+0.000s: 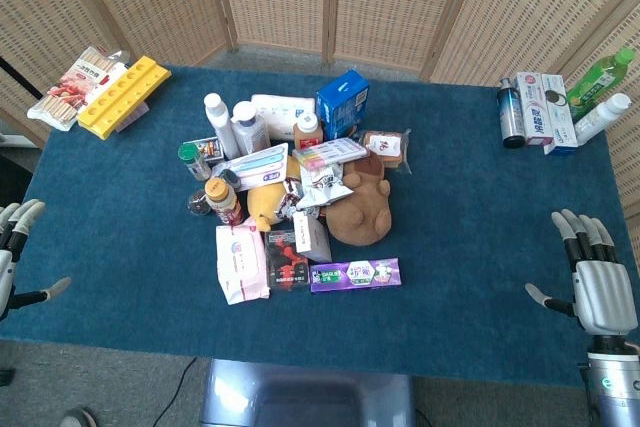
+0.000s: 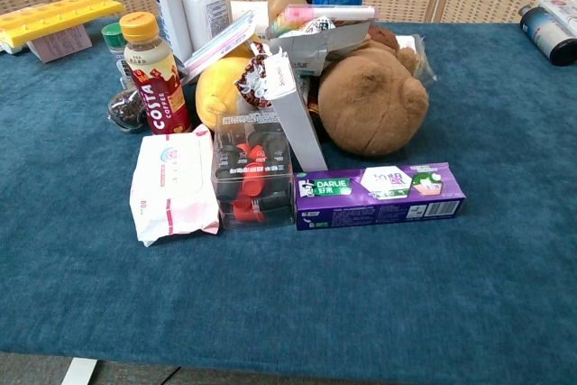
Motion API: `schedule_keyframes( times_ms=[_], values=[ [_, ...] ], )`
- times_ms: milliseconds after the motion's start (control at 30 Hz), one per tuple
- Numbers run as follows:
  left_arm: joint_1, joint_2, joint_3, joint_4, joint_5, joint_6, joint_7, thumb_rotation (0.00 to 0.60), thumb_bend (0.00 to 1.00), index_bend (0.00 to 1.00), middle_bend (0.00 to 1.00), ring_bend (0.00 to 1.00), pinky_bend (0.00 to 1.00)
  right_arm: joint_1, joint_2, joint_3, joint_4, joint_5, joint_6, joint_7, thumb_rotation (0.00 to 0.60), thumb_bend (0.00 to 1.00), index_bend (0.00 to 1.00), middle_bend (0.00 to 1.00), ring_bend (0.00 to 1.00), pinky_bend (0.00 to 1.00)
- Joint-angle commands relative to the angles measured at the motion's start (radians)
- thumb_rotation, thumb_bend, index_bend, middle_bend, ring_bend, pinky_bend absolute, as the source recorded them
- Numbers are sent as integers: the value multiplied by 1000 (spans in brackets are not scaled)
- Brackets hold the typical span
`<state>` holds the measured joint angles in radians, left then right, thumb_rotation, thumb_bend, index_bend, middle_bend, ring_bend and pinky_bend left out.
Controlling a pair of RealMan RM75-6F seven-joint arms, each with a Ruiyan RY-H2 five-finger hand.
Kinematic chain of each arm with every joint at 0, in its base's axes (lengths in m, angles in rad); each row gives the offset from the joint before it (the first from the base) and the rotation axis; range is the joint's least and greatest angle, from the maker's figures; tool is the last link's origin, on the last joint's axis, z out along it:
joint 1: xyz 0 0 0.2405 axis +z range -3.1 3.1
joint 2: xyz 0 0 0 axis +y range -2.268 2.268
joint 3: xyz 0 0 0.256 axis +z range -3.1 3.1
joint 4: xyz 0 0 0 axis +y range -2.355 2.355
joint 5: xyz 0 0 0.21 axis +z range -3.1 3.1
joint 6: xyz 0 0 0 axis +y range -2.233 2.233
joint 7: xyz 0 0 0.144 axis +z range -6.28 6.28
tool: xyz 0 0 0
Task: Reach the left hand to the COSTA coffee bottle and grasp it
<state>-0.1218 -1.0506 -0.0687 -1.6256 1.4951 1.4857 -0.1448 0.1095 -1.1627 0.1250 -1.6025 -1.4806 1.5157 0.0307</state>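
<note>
The COSTA coffee bottle stands upright at the left of the pile, dark red label, yellow-orange cap; in the head view the bottle is left of centre on the blue table. My left hand hovers at the table's left edge, far from the bottle, fingers spread and empty. Over at the right edge my right hand is likewise spread with nothing in it. Neither hand shows in the chest view.
Around the bottle lie a pink wipes pack, a small dark jar, white bottles, a yellow plush, a brown plush and a purple toothpaste box. A yellow tray sits back left; bottles and boxes back right.
</note>
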Motion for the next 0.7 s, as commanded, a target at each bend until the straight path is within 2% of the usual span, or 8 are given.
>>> schedule_keyframes(
  times_ms=[33,233,333,500,700],
  values=[
    [-1,-2,0,4,-4,-5,1,600,1,69,0,0,0,0,0,0,1,0,0,0,600,0,0,0,0,0],
    [-13,-19,-5,10,-27,-36,-13,600,0,68,0,0,0,1,1,-1,-2,-1,-1,3,600,0,0,0,0,0],
    [-31,-58,-26,21,-66,-67,-51,600,0,74,0,0,0,0,2,0,-4,0,-1,5,600,0,0,0,0,0],
    [-91,-179,-74,89,-139,-157,-148,600,0,92,0,0,0,-1,2,-2,-6,-3,0,3,600,0,0,0,0,0],
    [-171,-325,-115,152,-121,-191,-186,600,0,100,0,0,0,0,3,-1,-5,-1,-3,7,600,0,0,0,0,0]
  ],
)
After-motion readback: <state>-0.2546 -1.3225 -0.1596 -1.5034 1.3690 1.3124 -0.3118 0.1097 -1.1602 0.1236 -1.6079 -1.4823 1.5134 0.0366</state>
